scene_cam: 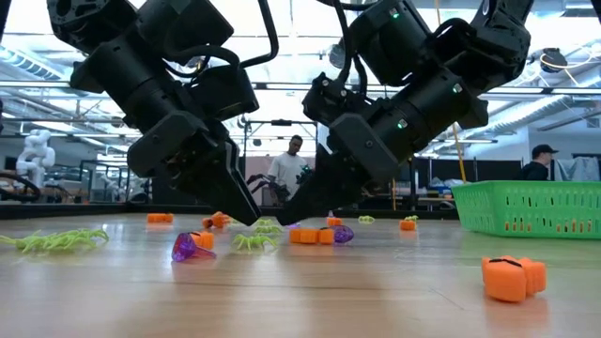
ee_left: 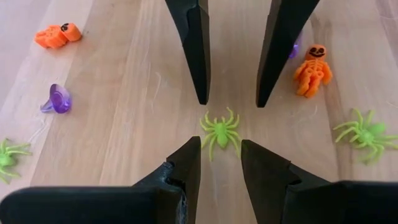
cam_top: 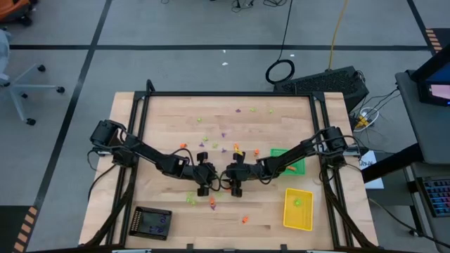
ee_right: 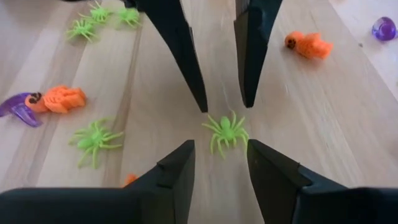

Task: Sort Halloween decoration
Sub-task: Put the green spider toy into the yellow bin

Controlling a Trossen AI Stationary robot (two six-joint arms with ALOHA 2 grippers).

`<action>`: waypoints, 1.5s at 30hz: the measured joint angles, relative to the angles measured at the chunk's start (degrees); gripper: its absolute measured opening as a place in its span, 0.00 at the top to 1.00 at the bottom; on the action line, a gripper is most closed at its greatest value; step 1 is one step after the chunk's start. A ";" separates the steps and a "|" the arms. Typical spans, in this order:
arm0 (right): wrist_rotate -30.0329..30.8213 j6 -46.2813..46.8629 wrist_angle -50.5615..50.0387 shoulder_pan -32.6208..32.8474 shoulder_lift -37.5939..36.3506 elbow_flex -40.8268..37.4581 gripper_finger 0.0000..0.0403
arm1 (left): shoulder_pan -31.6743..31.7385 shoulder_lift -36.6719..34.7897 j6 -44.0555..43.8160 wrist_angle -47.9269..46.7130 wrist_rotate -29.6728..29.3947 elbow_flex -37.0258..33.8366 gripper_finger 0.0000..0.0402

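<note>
Green spider (ee_left: 220,131) hemmed between 2 facing end effectors; bare wood alongside.

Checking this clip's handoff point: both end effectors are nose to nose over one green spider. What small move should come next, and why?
Probably the left end effector should back away. Both it and the right end effector stand open around the same green spider, which lies on the table, gripped by neither. The green tray is on the right arm's side.

I see a lime green spider (ee_left: 220,130) lying flat on the desk (ee_left: 124,124); orange skeletons (ee_left: 312,68), purple rings (ee_left: 57,99) and more spiders (ee_right: 94,138) lie scattered nearby.
</note>
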 joint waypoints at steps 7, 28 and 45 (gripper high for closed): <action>-0.06 0.01 0.51 0.00 0.00 0.00 0.68 | 0.00 0.00 -0.14 -0.03 1.40 0.00 0.71; 0.44 1.65 6.10 0.24 4.17 0.09 0.69 | 0.24 2.47 -0.47 1.36 2.91 0.08 0.71; 1.70 -0.16 6.03 0.22 4.20 0.09 0.99 | 0.26 2.91 -1.25 1.44 2.93 0.09 0.71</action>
